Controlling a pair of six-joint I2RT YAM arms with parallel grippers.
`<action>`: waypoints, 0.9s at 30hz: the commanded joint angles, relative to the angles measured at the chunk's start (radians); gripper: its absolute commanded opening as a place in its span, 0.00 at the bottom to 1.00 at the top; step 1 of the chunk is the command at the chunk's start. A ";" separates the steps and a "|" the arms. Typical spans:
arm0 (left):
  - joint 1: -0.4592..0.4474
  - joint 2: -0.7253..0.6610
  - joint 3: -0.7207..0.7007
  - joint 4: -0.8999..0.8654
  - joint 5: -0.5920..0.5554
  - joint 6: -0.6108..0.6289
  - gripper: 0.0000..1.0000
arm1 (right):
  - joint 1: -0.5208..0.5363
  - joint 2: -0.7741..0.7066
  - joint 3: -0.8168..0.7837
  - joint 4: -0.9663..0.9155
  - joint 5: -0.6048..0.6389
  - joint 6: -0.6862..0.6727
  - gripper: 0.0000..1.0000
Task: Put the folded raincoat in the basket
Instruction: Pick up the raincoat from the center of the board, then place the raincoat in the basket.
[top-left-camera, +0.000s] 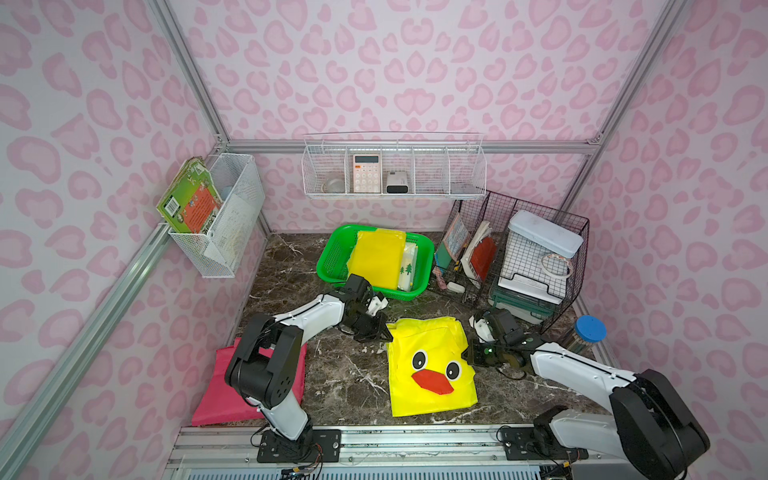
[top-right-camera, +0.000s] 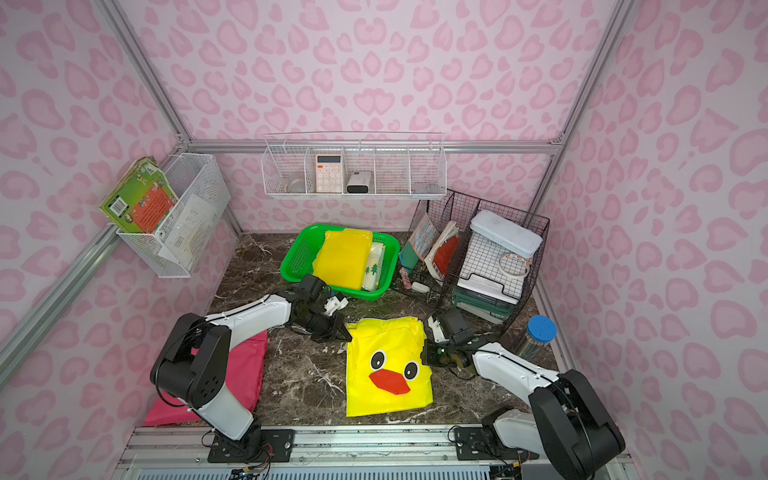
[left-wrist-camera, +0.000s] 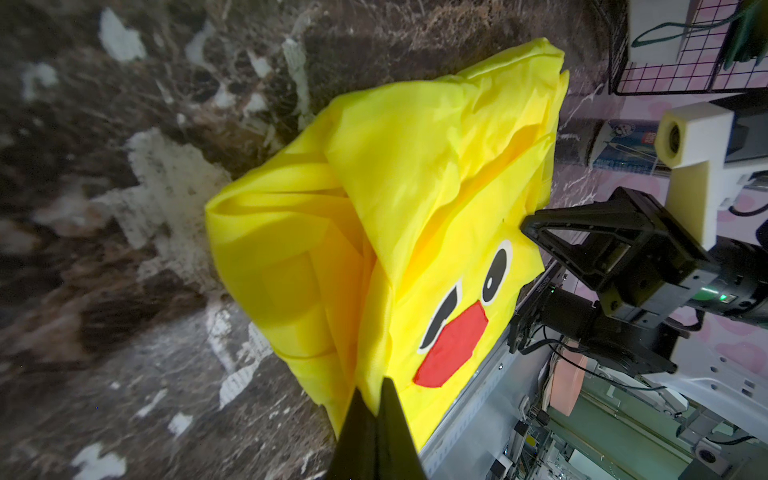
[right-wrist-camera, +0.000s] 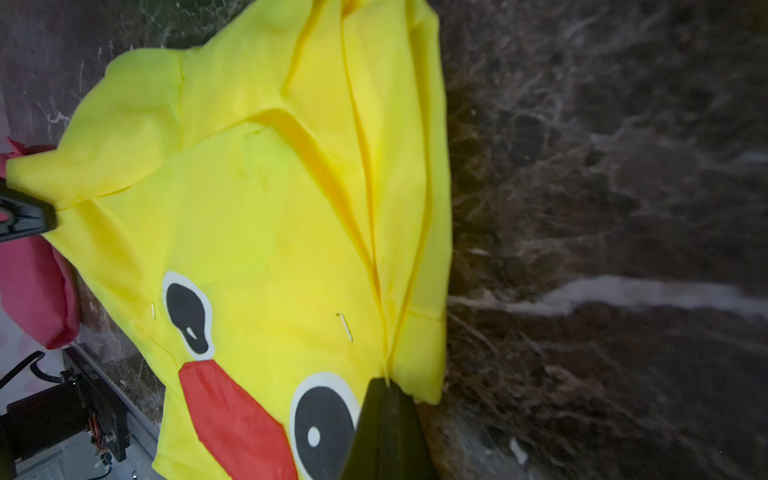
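The yellow duck-faced raincoat (top-left-camera: 432, 374) lies folded on the marble worktop (top-left-camera: 340, 374), outside the green basket (top-left-camera: 332, 253) and just on its arm-base side. The left end effector (top-left-camera: 388, 334) is pinched together on the raincoat corner nearest the basket. The right end effector (top-left-camera: 467, 353) is clamped on the raincoat's edge farther from the basket, beside the duck's eye. A plain yellow bundle (top-left-camera: 380, 257) sits inside the basket.

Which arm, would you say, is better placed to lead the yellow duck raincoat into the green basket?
Probably left: the left pincer is shut on the far corner of the folded yellow duck-face raincoat, near the green mesh plastic basket. The right pincer, also gripping it, sits by the black wire rack.
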 joint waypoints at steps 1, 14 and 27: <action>0.001 -0.028 0.004 -0.026 0.030 0.014 0.00 | 0.001 -0.020 0.012 -0.020 -0.026 -0.002 0.00; 0.002 -0.233 0.059 -0.190 0.012 0.005 0.00 | 0.025 -0.139 0.167 -0.160 -0.090 -0.011 0.00; 0.187 -0.165 0.311 -0.249 0.033 0.018 0.00 | 0.049 -0.030 0.383 -0.074 -0.149 0.029 0.00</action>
